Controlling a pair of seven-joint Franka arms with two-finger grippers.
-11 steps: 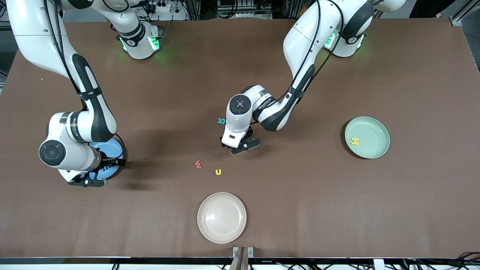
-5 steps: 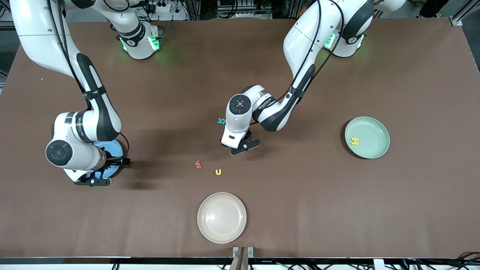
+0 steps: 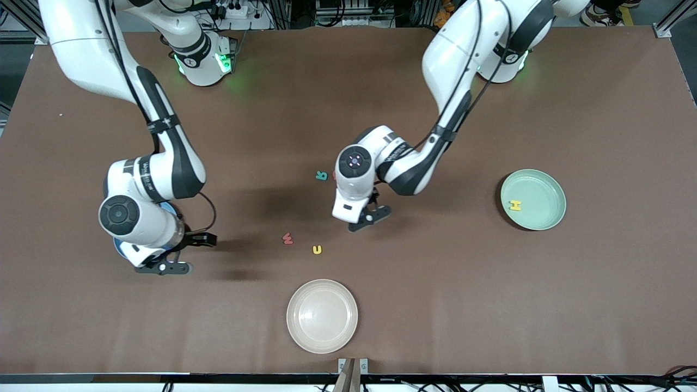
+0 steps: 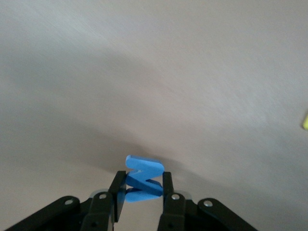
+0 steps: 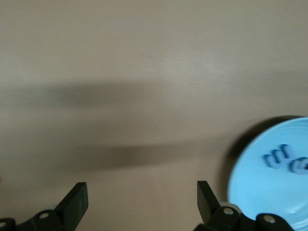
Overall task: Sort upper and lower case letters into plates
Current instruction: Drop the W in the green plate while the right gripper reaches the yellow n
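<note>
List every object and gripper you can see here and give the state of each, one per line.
left gripper: shut on the blue letter, above the table.
right gripper: open, empty, beside the sky blue plate.
sky blue plate: holds blue letters.
mint green plate: holds a yellow H.
cream plate: empty.
teal letter, red letter, yellow letter: loose on table.

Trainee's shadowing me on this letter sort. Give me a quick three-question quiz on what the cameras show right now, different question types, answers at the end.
1. True or false: the left gripper is shut on the blue letter.
2. Which letter lies in the mint green plate? A) the red letter B) the yellow H C) the teal letter
3. Fill in: the right gripper is open over bare table beside the ____ plate.

Key: 1 true. 2 B. 3 sky blue; small blue letters lie in it.
</note>
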